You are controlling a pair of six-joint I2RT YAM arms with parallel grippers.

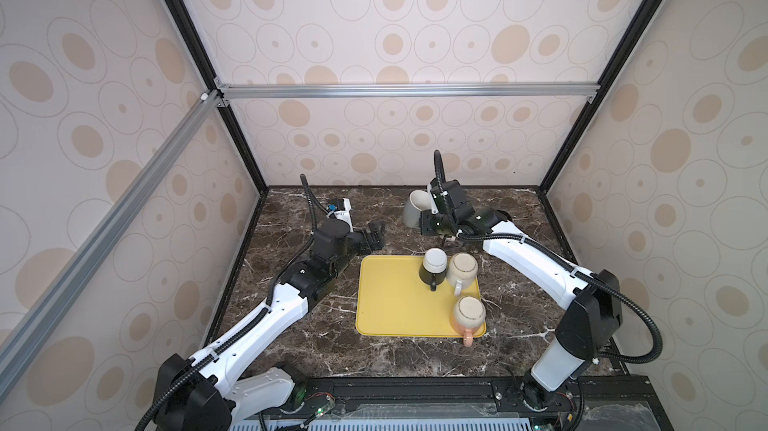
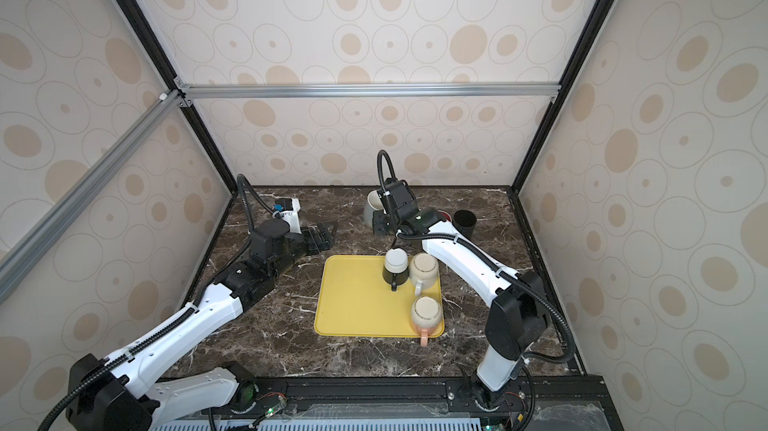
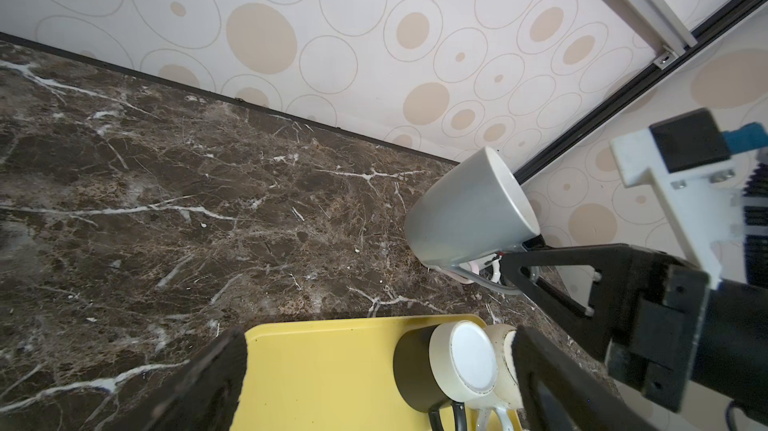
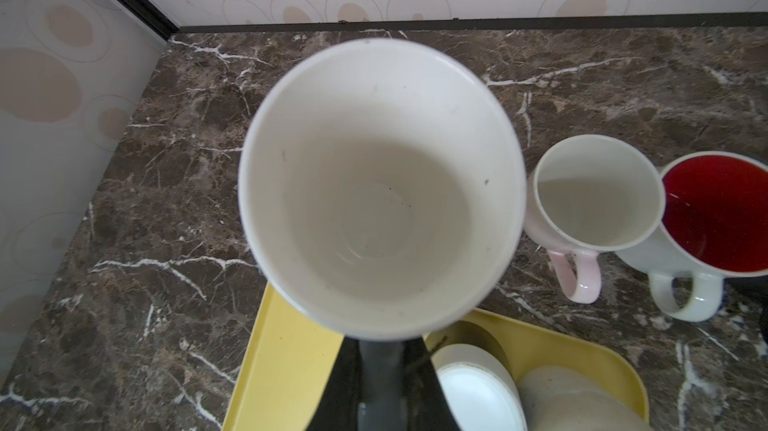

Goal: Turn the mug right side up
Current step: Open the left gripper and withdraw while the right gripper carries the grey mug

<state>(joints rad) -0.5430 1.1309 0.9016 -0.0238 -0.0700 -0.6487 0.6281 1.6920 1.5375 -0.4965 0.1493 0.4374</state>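
Right wrist: grey mug (image 4: 382,184) — clamped in right tool (image 4: 380,366).

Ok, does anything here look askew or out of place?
The gray mug leans behind the yellow tray, pinched by its handle in the right fingers. On it, a black mug, a speckled mug and a pink-handled mug sit upside down.

Handle of grey mug (image 1: 413,211) behind right arm (image 1: 451,208)
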